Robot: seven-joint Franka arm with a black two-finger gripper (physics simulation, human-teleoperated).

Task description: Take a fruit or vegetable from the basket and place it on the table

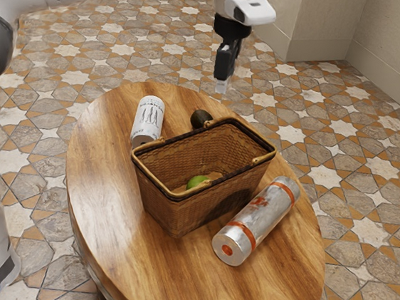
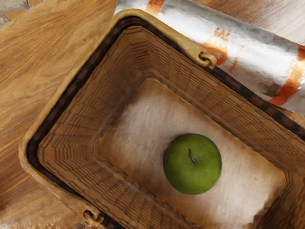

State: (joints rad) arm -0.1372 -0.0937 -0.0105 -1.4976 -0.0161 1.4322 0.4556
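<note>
The gripper (image 1: 222, 83) hangs above the table's far side in the exterior view, beyond the wicker basket (image 1: 185, 212) and higher than its rim; whether it is open or shut cannot be made out. A green apple (image 1: 198, 182) lies on the basket's floor. The wrist view looks down into the basket (image 2: 71, 126), where the apple (image 2: 192, 163) rests stem up, apart from the walls. A dark avocado (image 1: 200, 118) sits outside the basket, on the wooden table (image 1: 108, 195) near its far edge.
A white can (image 1: 147, 120) lies on the table behind the basket, towards the exterior view's left. Along the basket's near right side lies a silver and orange cylinder (image 1: 257, 219), also in the wrist view (image 2: 248, 52). Both basket handles are folded down against the rim.
</note>
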